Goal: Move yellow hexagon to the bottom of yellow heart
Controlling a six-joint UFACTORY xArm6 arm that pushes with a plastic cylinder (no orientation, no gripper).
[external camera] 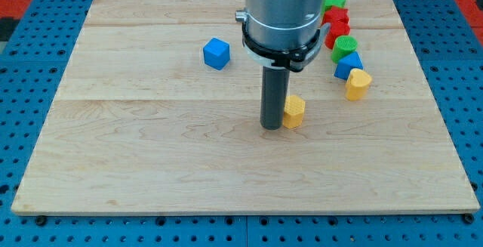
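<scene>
**Hexagon contacted, push to heart not finished**

Nearest the camera sits my tip (272, 127), touching the yellow hexagon (293, 112) on its view-left side, mid-board. No pincer on this rig, just the rod, so nothing is held. Yellow heart (358, 84) lies up and to the view's right, near but apart from the hexagon, at the bottom end of a column with blue block (348, 65), green block (345, 47), red blocks (336, 22). Blue cube (216, 53) sits alone, well apart. I judge it partway: hexagon needs to go rightward, under the heart.

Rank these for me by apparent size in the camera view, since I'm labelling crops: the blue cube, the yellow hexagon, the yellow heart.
1. blue cube, looks largest.
2. yellow heart, slightly smaller.
3. yellow hexagon, smallest, though my tip touches its left side and may hide a sliver.
The gaps are small.
</scene>
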